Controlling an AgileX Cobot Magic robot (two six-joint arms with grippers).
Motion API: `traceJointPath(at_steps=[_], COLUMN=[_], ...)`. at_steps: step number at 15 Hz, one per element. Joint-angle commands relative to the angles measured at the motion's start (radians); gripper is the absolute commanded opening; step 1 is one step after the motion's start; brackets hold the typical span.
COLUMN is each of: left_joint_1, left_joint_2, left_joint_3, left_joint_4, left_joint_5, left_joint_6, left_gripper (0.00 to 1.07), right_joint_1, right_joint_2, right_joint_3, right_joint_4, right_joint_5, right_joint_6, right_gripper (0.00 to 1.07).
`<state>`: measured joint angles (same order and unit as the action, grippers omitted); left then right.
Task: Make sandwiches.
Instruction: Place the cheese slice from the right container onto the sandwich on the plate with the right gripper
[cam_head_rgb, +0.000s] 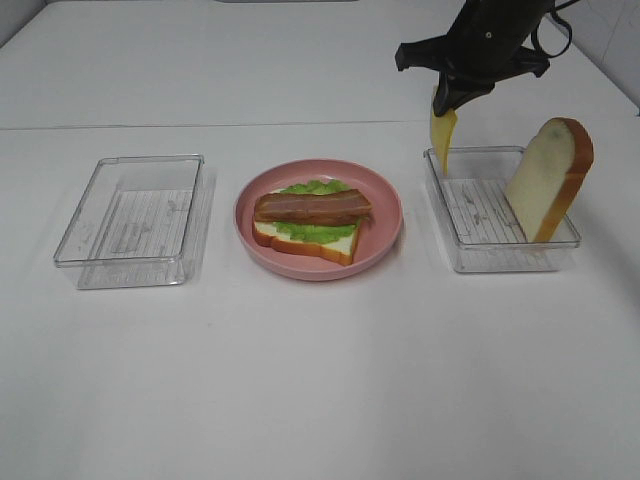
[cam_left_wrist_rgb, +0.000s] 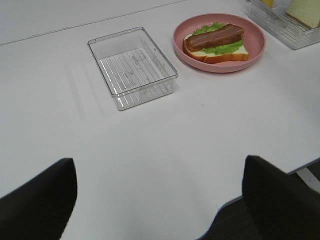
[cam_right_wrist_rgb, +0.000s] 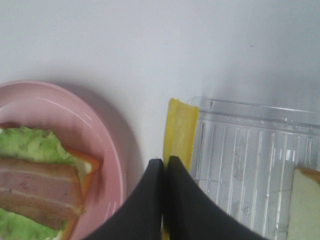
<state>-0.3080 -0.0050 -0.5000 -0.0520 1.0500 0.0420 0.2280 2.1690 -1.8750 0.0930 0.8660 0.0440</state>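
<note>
The sandwich (cam_head_rgb: 310, 222) is a partial stack on the pink plate (cam_head_rgb: 390, 215): a white bread slice, green lettuce and a brown bacon strip (cam_head_rgb: 312, 207) on top. My right gripper (cam_head_rgb: 447, 100) is shut on a yellow cheese slice (cam_head_rgb: 442, 135), which hangs above the back left corner of the right clear tray (cam_head_rgb: 500, 262). The right wrist view shows the shut fingertips (cam_right_wrist_rgb: 163, 165) pinching the cheese (cam_right_wrist_rgb: 181, 125). A second bread slice (cam_head_rgb: 548, 178) leans upright in that tray. My left gripper (cam_left_wrist_rgb: 159, 162) is open and empty, well short of the plate (cam_left_wrist_rgb: 220, 68).
An empty clear tray (cam_head_rgb: 130, 220) sits left of the plate; it also shows in the left wrist view (cam_left_wrist_rgb: 132, 67). The white table's front edge shows near the left gripper's fingers (cam_left_wrist_rgb: 280, 195).
</note>
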Motion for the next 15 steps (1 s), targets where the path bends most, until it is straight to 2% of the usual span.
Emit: traceJointPath(at_steps=[1, 3, 4, 7, 12, 15], left_joint_1=[-0.004, -0.004, -0.004, -0.004, -0.004, -0.004], left_joint_2=[-0.021, -0.021, -0.021, -0.021, -0.021, -0.021], left_joint_3=[0.002, 0.002, 0.002, 0.002, 0.002, 0.002], left_joint_4=[0.003, 0.003, 0.003, 0.003, 0.003, 0.003], left_joint_5=[-0.004, -0.004, -0.004, -0.004, -0.004, -0.004], left_joint_6=[-0.002, -0.002, -0.002, -0.002, -0.002, -0.002], left_gripper=[0.85, 0.85, 0.85, 0.85, 0.85, 0.85], right_joint_1=[-0.004, -0.004, -0.003, 0.003, 0.097, 0.139], right_joint_2=[-0.058, -0.084, -0.085, -0.048, 0.048, 0.118], right_joint_3=[-0.004, -0.003, -0.003, -0.002, -0.002, -0.002], right_joint_4=[0.077, 0.202, 0.364, 0.588, 0.706, 0.824], right_joint_5=[0.014, 0.031, 0.076, 0.116, 0.117, 0.106], right_joint_6=[-0.044, -0.126, -0.225, -0.319, -0.366, -0.382], right_gripper=[0.00, 0.00, 0.00, 0.00, 0.00, 0.00])
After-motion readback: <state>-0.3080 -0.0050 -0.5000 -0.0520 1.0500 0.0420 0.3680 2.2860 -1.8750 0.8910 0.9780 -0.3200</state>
